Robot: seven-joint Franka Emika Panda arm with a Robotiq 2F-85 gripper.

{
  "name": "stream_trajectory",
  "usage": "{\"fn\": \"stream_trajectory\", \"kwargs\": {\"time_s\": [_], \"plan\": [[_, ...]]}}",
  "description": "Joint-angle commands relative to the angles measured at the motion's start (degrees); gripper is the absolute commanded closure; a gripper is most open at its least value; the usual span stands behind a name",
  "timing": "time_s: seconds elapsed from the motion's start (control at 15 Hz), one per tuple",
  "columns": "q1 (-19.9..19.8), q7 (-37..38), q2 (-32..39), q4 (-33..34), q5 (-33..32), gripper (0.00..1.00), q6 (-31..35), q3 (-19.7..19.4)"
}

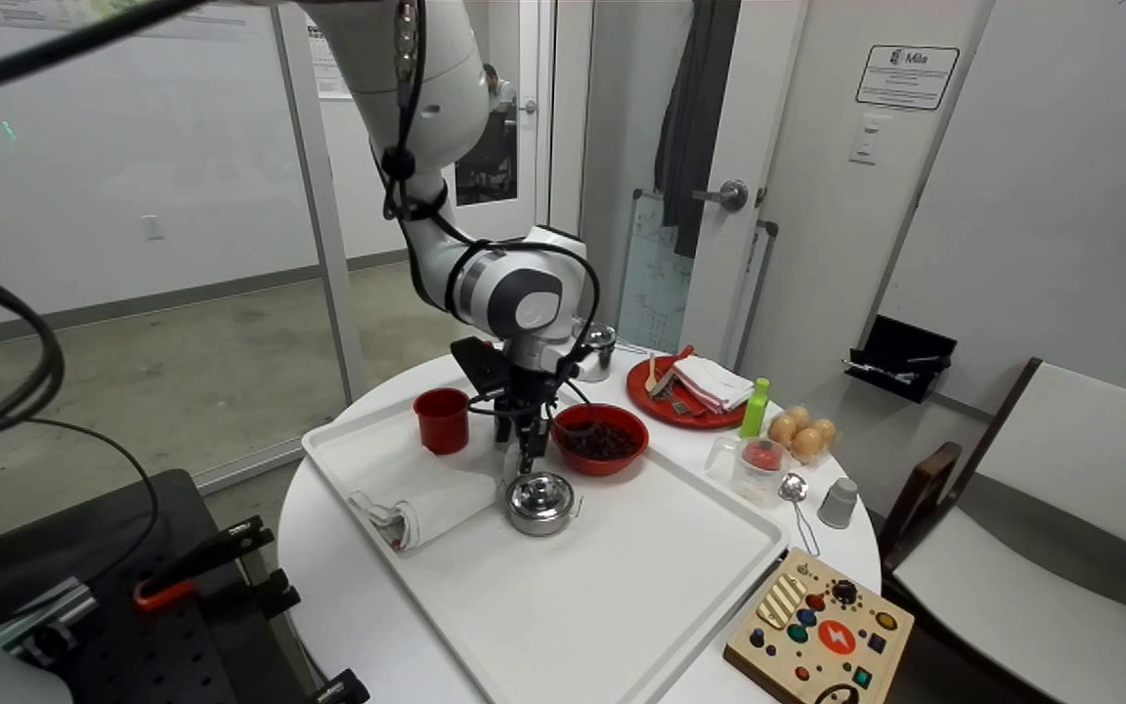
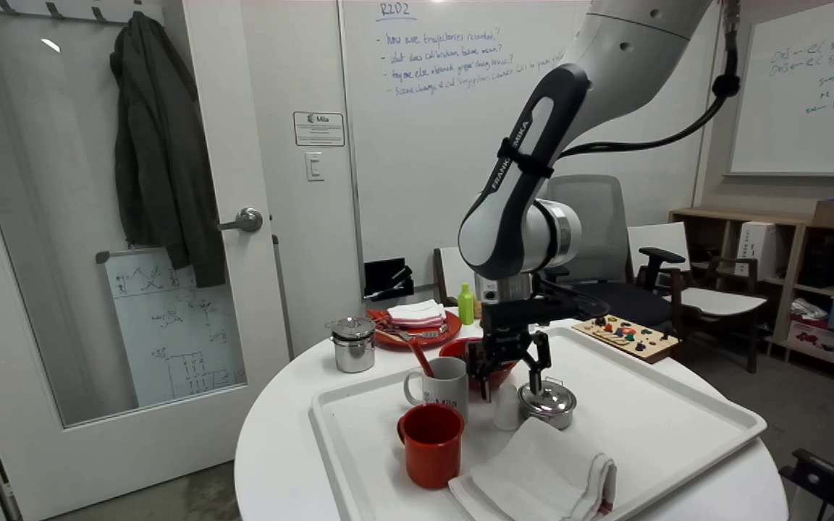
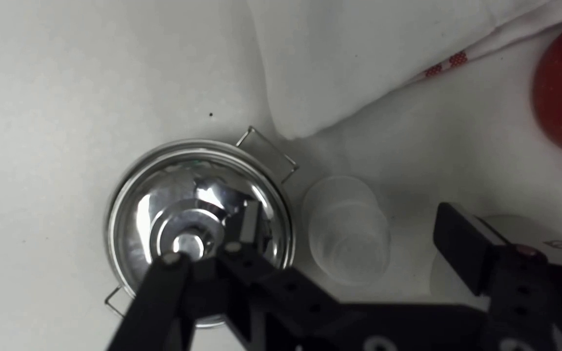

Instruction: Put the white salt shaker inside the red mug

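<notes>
Tray: raised rim, widest open room past pot, away from red mug | cloth: corner just beside pot | gripper: fingers wide apart, white salt shaker between them in the wrist view | red mug: well apart from pot, mouth up | white salt shaker: just beside pot, long axis vertical, top up

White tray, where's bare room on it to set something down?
Bare: the broad stretch of tray between the steel pot and the edge by the wooden board. Crowded: around the white salt shaker, amid steel pot, folded cloth, white mug and gripper.
</notes>
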Motion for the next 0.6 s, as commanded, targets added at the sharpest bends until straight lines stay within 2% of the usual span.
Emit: {"fn": "stream_trajectory", "kwargs": {"time_s": [0.0, 0.4, 0.53], "plan": [[0.6, -0.2, 1.3, 1.9, 1.0, 0.42, -0.1, -0.4], [0.6, -0.2, 1.5, 2.4, 0.8, 0.85, -0.2, -0.5], [0.7, -0.3, 1.4, 2.4, 0.7, 0.82, -0.3, -0.5]]}}
